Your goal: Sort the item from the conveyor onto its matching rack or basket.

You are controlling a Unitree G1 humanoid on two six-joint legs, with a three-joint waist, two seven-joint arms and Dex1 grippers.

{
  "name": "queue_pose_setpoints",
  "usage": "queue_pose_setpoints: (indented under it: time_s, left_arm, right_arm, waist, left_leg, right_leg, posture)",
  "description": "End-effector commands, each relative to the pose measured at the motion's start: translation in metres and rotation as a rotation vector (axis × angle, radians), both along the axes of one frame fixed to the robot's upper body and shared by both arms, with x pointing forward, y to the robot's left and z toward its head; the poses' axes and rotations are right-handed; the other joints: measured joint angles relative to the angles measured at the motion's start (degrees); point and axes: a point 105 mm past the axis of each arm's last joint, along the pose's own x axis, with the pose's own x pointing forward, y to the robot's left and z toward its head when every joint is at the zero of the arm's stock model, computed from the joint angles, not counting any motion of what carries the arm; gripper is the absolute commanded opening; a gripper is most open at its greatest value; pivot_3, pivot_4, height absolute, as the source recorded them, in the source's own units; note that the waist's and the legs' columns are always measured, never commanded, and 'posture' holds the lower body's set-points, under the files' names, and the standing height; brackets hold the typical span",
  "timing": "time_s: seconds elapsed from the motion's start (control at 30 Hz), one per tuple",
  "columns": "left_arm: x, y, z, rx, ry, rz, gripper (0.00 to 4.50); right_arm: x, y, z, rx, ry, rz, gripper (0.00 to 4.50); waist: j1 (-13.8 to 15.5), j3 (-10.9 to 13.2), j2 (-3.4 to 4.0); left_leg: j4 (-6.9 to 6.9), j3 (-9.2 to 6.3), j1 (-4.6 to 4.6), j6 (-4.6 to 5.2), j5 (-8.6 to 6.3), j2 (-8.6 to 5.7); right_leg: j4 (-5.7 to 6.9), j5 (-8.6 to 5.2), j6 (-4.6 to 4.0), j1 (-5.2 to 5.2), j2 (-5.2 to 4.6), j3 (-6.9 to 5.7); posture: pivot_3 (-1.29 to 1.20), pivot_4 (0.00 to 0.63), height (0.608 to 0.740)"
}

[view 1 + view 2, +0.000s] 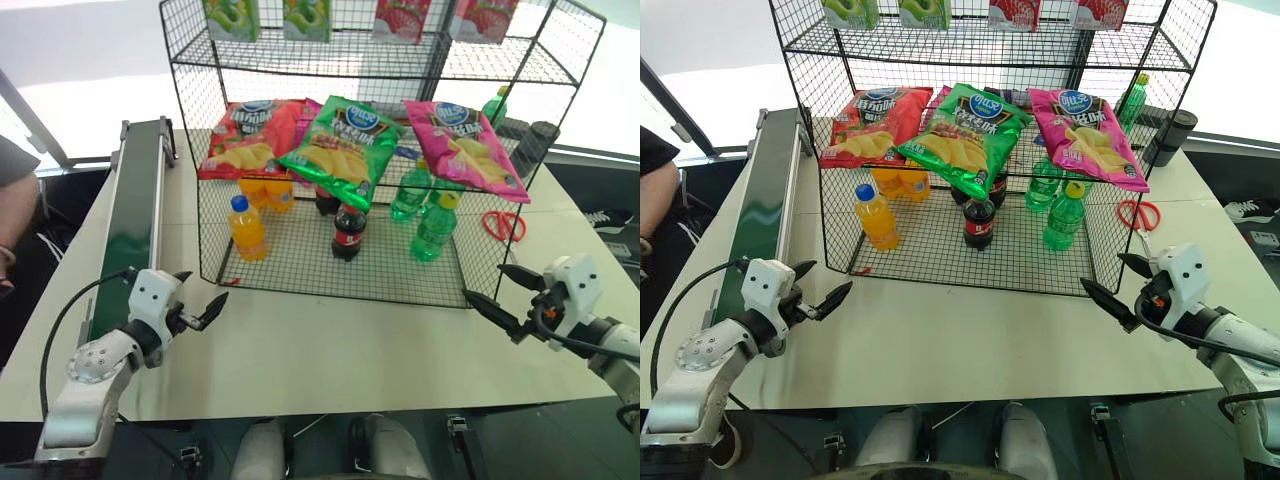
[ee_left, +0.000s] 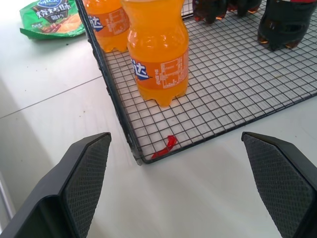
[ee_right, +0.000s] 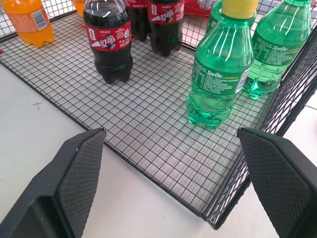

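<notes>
The item, a green soda bottle (image 1: 434,230) with a yellow cap, stands upright at the front right of the bottom tier of the black wire rack (image 1: 300,272). It stands just ahead in the right wrist view as the green bottle (image 3: 220,69), with another green bottle (image 3: 275,47) behind it. The conveyor (image 1: 135,215) runs along the table's left side, its green belt bare. My left gripper (image 1: 205,288) hovers open over the table before the rack's front left corner. My right gripper (image 1: 483,280) hangs open by the front right corner. Neither holds anything.
Orange-drink bottles (image 1: 247,228) and cola bottles (image 1: 348,233) share the bottom tier. Red, green and pink chip bags (image 1: 340,145) hang above them. Red scissors (image 1: 503,222) lie on the table right of the rack. A person's arm (image 1: 15,205) is at the left edge.
</notes>
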Motion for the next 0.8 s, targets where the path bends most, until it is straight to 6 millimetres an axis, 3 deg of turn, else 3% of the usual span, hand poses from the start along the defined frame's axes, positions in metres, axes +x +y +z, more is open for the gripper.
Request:
queue_pose_setpoints:
  time_s: [0.03,0.8]
  left_arm:
    - [0.000,0.001,0.011,0.006,-0.041,0.001,4.50]
    - [0.008,-0.002,0.011,0.025,-0.081,0.050,4.50]
  right_arm:
    - [0.000,0.002,0.019,-0.018,-0.055,0.010,4.43]
    - [0.005,0.007,0.009,-0.003,-0.039,0.015,4.43]
  waist:
    - [0.0,0.0,-0.01]
    - [0.0,0.0,-0.01]
  left_leg:
    - [0.00,0.00,0.00,0.00,0.00,0.00]
    - [0.00,0.00,0.00,0.00,0.00,0.00]
  right_leg:
    - [0.00,0.00,0.00,0.00,0.00,0.00]
    - [0.00,0.01,0.01,0.00,0.02,0.00]
  posture:
    - [0.00,0.150,0.736]
    - [0.00,0.150,0.736]
